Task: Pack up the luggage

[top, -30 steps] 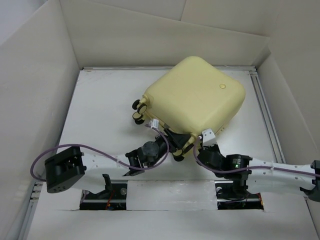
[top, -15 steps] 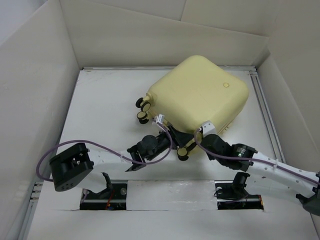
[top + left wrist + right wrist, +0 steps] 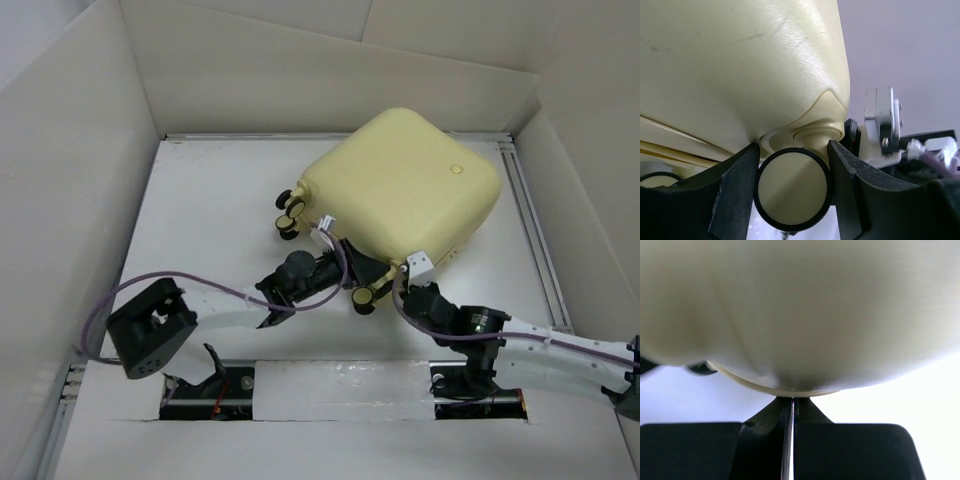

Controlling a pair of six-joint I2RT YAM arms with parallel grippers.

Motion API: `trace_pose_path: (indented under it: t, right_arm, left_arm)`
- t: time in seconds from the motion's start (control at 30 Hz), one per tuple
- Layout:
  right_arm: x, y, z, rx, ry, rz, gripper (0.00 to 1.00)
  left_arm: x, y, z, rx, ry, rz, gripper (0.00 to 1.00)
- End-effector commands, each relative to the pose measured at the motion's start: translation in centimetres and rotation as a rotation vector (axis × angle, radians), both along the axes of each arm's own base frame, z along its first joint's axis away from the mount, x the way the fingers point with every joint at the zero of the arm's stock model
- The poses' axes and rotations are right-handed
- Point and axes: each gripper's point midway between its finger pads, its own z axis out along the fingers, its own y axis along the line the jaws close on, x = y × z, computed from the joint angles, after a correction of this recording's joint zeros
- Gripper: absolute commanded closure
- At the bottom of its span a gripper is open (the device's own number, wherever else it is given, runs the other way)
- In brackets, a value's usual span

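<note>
The luggage (image 3: pixel 400 185) is a pale yellow hard-shell suitcase, closed, lying at the table's far right with its round logo (image 3: pixel 459 170) facing up. It fills the top of the left wrist view (image 3: pixel 740 65) and the right wrist view (image 3: pixel 800 310). My left gripper (image 3: pixel 352 272) is at its near corner, shut on a black-rimmed yellow caster wheel (image 3: pixel 792 189), which also shows in the top view (image 3: pixel 362 298); its fingers (image 3: pixel 735 195) flank the wheel. My right gripper (image 3: pixel 414 270) is shut, with its tips (image 3: pixel 792 400) touching the shell's lower rim.
Two more caster wheels (image 3: pixel 290 212) stick out at the suitcase's left corner. Tall white cardboard walls (image 3: pixel 70 180) enclose the white table on the left, back and right. Purple cables (image 3: pixel 110 300) loop beside each arm. The left arm's elbow (image 3: pixel 150 328) sits near the left wall.
The suitcase has shifted a little away and to the right, turning slightly. Both grippers have stayed at its near edge, and the left arm's elbow has swung right.
</note>
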Motion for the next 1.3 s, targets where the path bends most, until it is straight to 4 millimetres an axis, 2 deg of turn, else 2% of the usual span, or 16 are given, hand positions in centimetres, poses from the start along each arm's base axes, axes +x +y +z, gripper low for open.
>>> trace_pose_path:
  t: [0.0, 0.07, 0.17, 0.33, 0.37, 0.5, 0.6, 0.63, 0.73, 0.9, 0.97, 1.07, 1.13, 1.17, 1.23, 1.27]
  right_arm:
    - [-9.3, 16.6, 15.3, 0.754, 0.011, 0.615, 1.00]
    - [-10.1, 17.8, 16.9, 0.788, 0.001, 0.640, 1.00]
    - [-11.5, 18.2, 17.0, 0.773, -0.004, 0.687, 1.00]
    - [-11.5, 14.9, 16.1, 0.760, 0.017, 0.584, 1.00]
    - [-11.3, 14.2, 15.3, 0.762, 0.019, 0.567, 1.00]
    - [-11.0, 12.5, 15.7, 0.824, 0.006, 0.533, 1.00]
    - [-11.0, 13.9, 17.6, 0.871, -0.029, 0.554, 1.00]
    - [-10.9, 15.4, 16.7, 0.835, -0.016, 0.552, 1.00]
    - [-11.2, 18.1, 19.7, 0.850, -0.062, 0.613, 1.00]
    - [-11.1, 19.6, 18.2, 0.824, -0.062, 0.618, 1.00]
    - [-10.3, 19.1, 15.6, 0.771, -0.048, 0.560, 1.00]
    - [-9.4, 17.1, 12.3, 0.727, 0.016, 0.452, 1.00]
    - [-9.4, 15.7, 11.5, 0.746, 0.045, 0.417, 1.00]
    - [-9.2, 15.2, 11.1, 0.750, 0.051, 0.394, 0.98]
    - [-9.2, 13.8, 9.9, 0.751, 0.067, 0.371, 0.78]
    - [-9.3, 13.4, 9.7, 0.758, 0.084, 0.361, 0.69]
  left_arm:
    - [-8.1, -4.3, 15.8, -0.554, -0.135, -0.494, 1.00]
    - [-9.0, -3.3, 18.2, -0.700, -0.091, -0.592, 1.00]
    - [-9.8, -2.9, 18.9, -0.765, -0.046, -0.687, 1.00]
    - [-7.8, -1.8, 20.1, -0.694, -0.116, -0.588, 1.00]
    - [-7.4, -0.2, 22.1, -0.704, -0.177, -0.554, 1.00]
    - [-4.1, 1.6, 22.7, -0.576, -0.257, -0.352, 1.00]
    - [-2.8, 1.4, 21.3, -0.509, -0.216, -0.271, 1.00]
    - [-3.4, 1.5, 22.1, -0.555, -0.230, -0.292, 1.00]
    - [-4.5, -0.1, 20.5, -0.590, -0.158, -0.375, 1.00]
    - [-5.2, -0.7, 19.0, -0.588, -0.073, -0.453, 1.00]
    - [-5.4, -0.5, 19.2, -0.573, -0.080, -0.447, 0.99]
    - [-5.3, 0.2, 16.8, -0.504, -0.050, -0.415, 0.76]
    - [-4.4, 1.3, 13.8, -0.454, -0.001, -0.343, 0.49]
    - [-4.0, 2.5, 14.1, -0.466, -0.024, -0.305, 0.42]
    - [-3.1, 3.6, 11.5, -0.405, 0.009, -0.243, 0.25]
    - [-2.6, 4.6, 12.0, -0.405, -0.016, -0.206, 0.20]
